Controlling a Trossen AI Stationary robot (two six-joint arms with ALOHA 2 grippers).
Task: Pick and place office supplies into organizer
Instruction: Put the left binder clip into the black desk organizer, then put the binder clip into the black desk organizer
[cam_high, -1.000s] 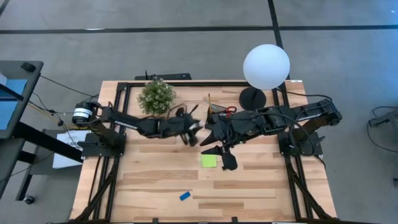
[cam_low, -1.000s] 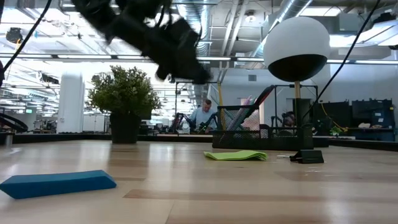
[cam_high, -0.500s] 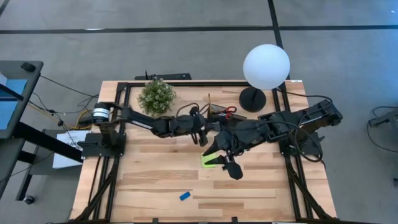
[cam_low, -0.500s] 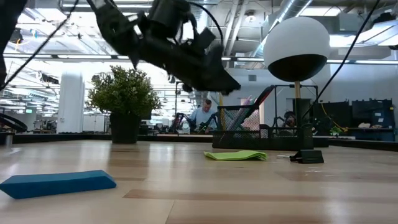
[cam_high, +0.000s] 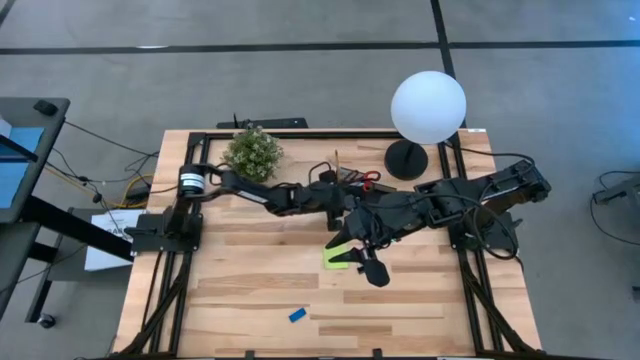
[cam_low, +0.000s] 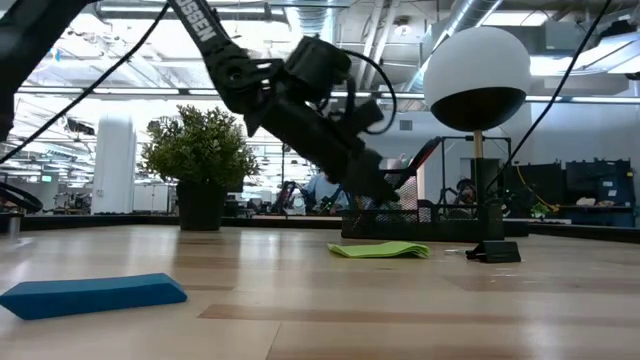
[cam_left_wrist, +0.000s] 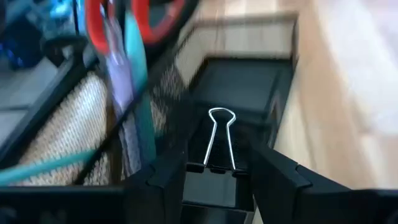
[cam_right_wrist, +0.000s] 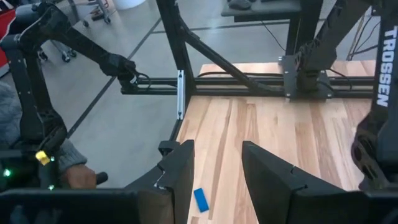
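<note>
The left gripper (cam_left_wrist: 217, 171) hangs over the organizer (cam_left_wrist: 249, 81), jaws clamped on a black binder clip (cam_left_wrist: 216, 146); its wire loop points along the jaws, toward the organizer's open compartment. The right gripper (cam_right_wrist: 214, 171) hovers above the sticky-note pad (cam_high: 336, 258) near the organizer, jaws apart and empty.

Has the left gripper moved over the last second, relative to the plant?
Yes. In the high view the left gripper has travelled away from the plant toward the organizer, carrying a black binder clip in its jaws.
</note>
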